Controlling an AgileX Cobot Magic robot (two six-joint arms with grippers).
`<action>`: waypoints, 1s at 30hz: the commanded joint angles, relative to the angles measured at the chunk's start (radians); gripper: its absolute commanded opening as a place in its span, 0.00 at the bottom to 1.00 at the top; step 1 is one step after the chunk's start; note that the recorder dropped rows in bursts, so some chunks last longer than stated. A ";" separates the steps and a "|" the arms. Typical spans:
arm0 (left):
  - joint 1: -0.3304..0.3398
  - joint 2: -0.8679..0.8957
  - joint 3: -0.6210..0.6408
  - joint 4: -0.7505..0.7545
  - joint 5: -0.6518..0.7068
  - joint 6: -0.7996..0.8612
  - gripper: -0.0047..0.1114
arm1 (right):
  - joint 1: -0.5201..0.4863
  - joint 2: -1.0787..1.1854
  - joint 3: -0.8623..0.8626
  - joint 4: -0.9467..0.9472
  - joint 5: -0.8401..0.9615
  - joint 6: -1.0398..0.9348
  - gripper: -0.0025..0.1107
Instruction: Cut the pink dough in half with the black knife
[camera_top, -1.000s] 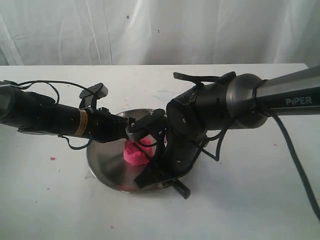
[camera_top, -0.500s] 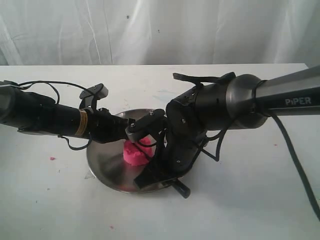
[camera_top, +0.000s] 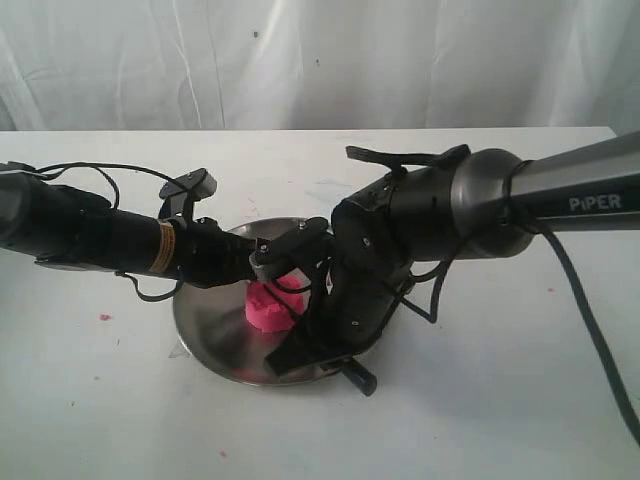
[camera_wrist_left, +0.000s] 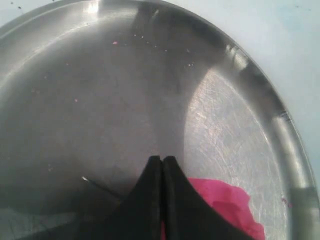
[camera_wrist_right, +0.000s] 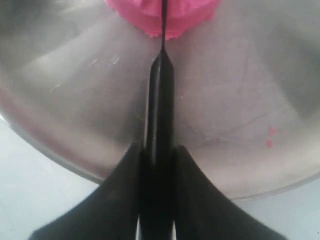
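The pink dough (camera_top: 271, 310) lies on the steel plate (camera_top: 205, 325), as a lump with a groove along its top. My left gripper (camera_top: 285, 275) reaches in from the left, just above the dough. In the left wrist view it (camera_wrist_left: 162, 160) is shut, with the dough (camera_wrist_left: 227, 197) under and beside its fingers. My right gripper (camera_wrist_right: 159, 150) is shut on the black knife (camera_wrist_right: 161, 95). The thin blade runs forward into the near side of the dough (camera_wrist_right: 180, 15). In the exterior view only the handle end of the knife (camera_top: 361, 379) shows below the right gripper (camera_top: 305, 350).
Tiny pink crumbs (camera_top: 104, 317) dot the white table (camera_top: 500, 400) and the plate floor (camera_wrist_right: 270, 131). The plate's front rim (camera_top: 300, 380) sits close under the right arm. A white curtain hangs behind the table.
Almost nothing. The right gripper with the knife has hardly moved over the plate's front. The left arm holds its place.
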 joint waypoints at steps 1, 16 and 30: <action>-0.009 0.006 0.009 0.025 -0.008 -0.002 0.04 | -0.003 0.004 -0.008 0.000 -0.010 -0.002 0.02; -0.009 0.006 0.009 0.025 -0.015 -0.004 0.04 | -0.003 0.024 -0.008 -0.007 0.007 -0.002 0.02; -0.009 0.006 0.009 0.025 -0.015 -0.004 0.04 | -0.003 0.048 -0.008 -0.007 0.012 -0.002 0.02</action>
